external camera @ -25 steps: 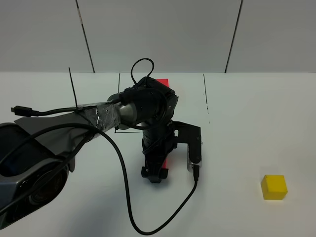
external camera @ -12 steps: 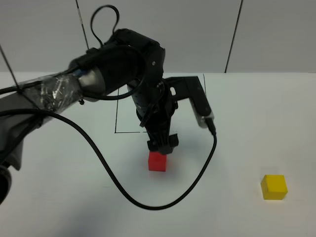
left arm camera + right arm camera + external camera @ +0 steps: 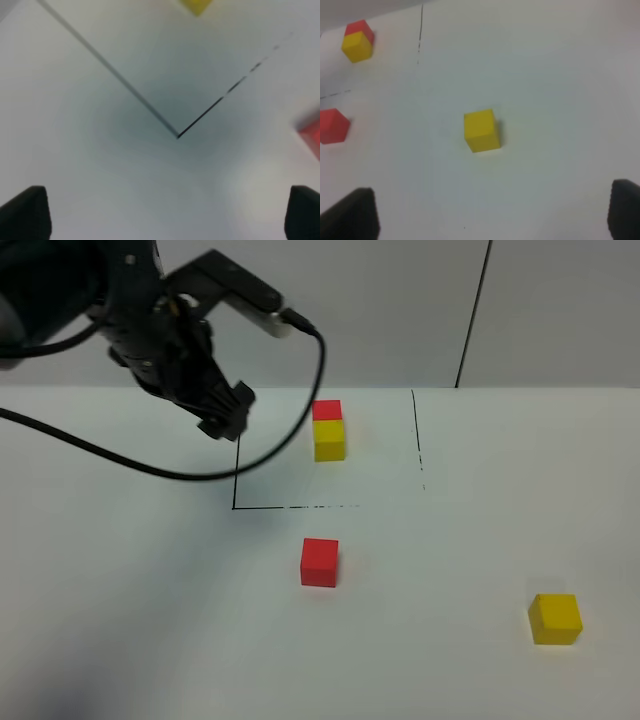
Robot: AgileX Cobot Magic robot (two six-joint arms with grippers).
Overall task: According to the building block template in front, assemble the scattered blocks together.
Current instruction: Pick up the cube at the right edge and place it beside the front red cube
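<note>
The template, a red cube (image 3: 327, 409) joined to a yellow cube (image 3: 329, 440), sits inside the black drawn rectangle (image 3: 236, 480). It also shows in the right wrist view (image 3: 357, 41). The loose red cube (image 3: 319, 562) lies on the table just in front of the rectangle and also shows in the left wrist view (image 3: 311, 134) and the right wrist view (image 3: 332, 126). The loose yellow cube (image 3: 555, 618) lies at the front right. My left gripper (image 3: 226, 412) is open and empty, raised over the rectangle's left side. My right gripper (image 3: 487, 215) is open, with the yellow cube (image 3: 481, 130) ahead of it.
A black cable (image 3: 150, 465) hangs from the left arm over the table's left part. The white table (image 3: 460, 540) meets a grey panelled wall (image 3: 400, 310) at the back. The rectangle's front left corner (image 3: 177, 135) shows in the left wrist view.
My left gripper let go of the red cube on the table in front of the rectangle, then rose and swung away to the back left. The yellow cube has not moved.
</note>
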